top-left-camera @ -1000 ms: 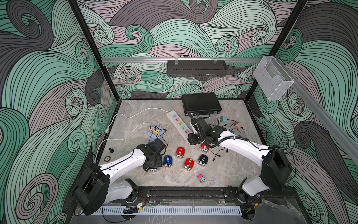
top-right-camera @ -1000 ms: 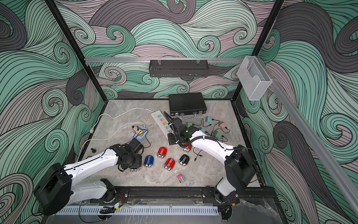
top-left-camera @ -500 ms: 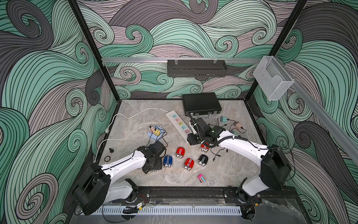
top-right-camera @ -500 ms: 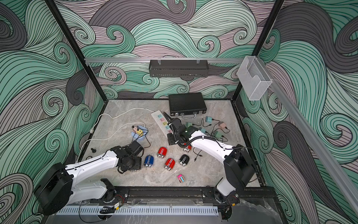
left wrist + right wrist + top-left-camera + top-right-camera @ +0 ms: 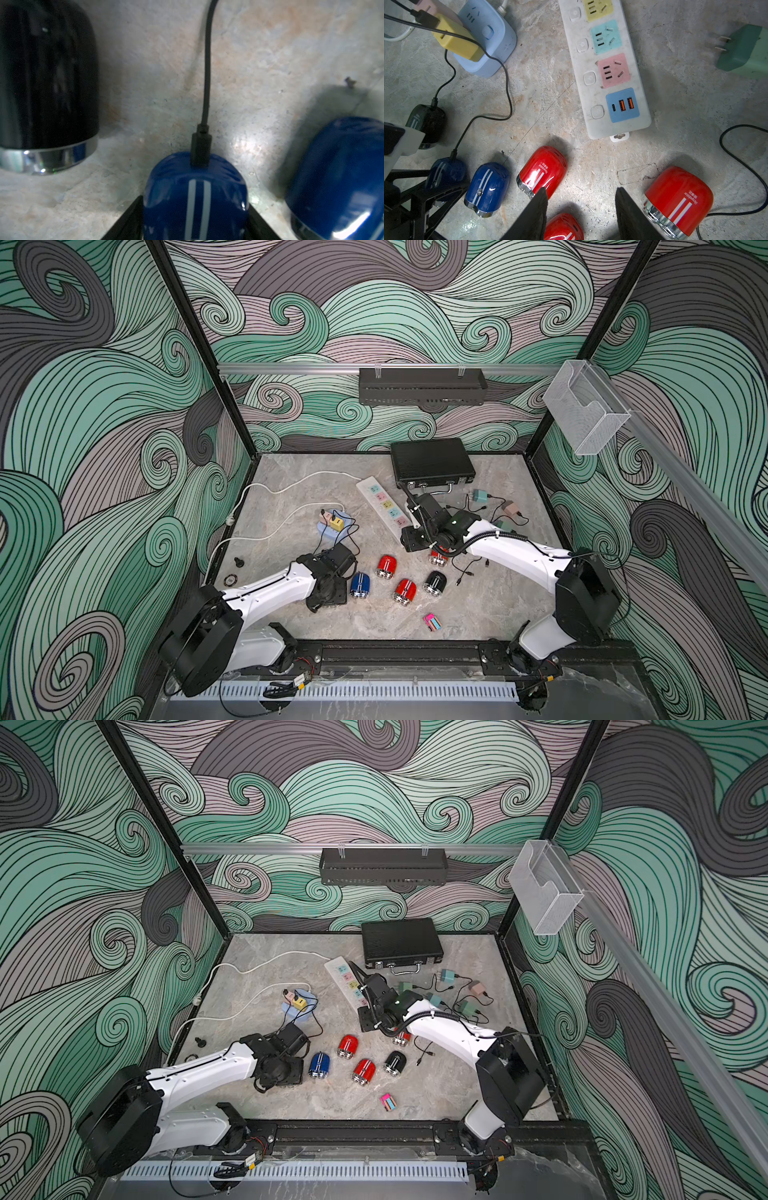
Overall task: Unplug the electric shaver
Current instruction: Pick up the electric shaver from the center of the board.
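Left wrist view shows the job unfinished — the plug [image 5: 201, 149] still sits in the blue shaver [image 5: 195, 187], which the left claw [image 5: 195, 202] seems to pinch, well apart from the power strip [image 5: 600, 128], while the right claw [image 5: 581, 199] hangs spread and empty near its end.

Left arm [image 5: 208, 1073] reaches low, its black wrist [image 5: 276, 1071] just beside a blue shaver [image 5: 319, 1065]; right arm [image 5: 440, 1029] reaches over one end of the power strip [image 5: 341, 971].
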Available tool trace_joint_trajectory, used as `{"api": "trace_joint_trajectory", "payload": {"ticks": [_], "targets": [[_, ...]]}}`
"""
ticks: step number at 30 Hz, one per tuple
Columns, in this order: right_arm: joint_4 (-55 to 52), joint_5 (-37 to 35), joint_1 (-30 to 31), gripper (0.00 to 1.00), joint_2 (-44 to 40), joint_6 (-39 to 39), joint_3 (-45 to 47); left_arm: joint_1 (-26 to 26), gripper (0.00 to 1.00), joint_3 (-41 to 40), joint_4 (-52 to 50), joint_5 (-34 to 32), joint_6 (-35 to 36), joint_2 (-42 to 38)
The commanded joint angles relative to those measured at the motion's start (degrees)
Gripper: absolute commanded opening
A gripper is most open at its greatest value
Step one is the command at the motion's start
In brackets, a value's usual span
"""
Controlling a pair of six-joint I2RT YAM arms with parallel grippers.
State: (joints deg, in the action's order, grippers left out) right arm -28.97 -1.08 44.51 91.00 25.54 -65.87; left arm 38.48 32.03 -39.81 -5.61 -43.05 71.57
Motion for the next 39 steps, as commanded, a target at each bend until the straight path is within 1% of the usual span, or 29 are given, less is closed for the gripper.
{"api": "trace_joint_trajectory", "payload": {"ticks": [1,5,11,19,23,25,29,39], "targets": [[0.43,-0.87,0.40,0.53,0.16,0.51,0.65,0.47,0.66,-0.65,0.28,-0.02,0.24,1.58],[0.46,-0.96,0.40,0.53,0.13,0.56,0.65,0.46,0.65,-0.74,0.24,-0.11,0.25,1.62],[0.35,-0.93,0.42,0.53,0.27,0.43,0.43,0.46,0.55,-0.92,-0.19,-0.37,0.24,0.43],[0.71,0.14,0.48,0.53,0.54,0.89,-0.66,0.46,0.33,0.02,-1.01,-0.72,0.68,-0.33],[1.61,1.92,0.49,0.52,0.66,1.54,-0.67,0.46,0.19,0.64,-1.16,-0.72,1.15,-0.48],[2.35,3.30,0.49,0.52,0.60,1.95,-0.54,0.46,0.14,1.00,-1.19,-0.55,1.52,-0.72],[4.35,6.27,0.50,0.52,0.45,3.26,-0.11,0.46,0.11,1.97,-1.91,-0.46,2.24,-1.72],[10.28,13.44,0.58,0.51,0.55,5.73,1.52,0.39,0.10,3.12,-2.55,0.06,3.91,-6.97]]}}
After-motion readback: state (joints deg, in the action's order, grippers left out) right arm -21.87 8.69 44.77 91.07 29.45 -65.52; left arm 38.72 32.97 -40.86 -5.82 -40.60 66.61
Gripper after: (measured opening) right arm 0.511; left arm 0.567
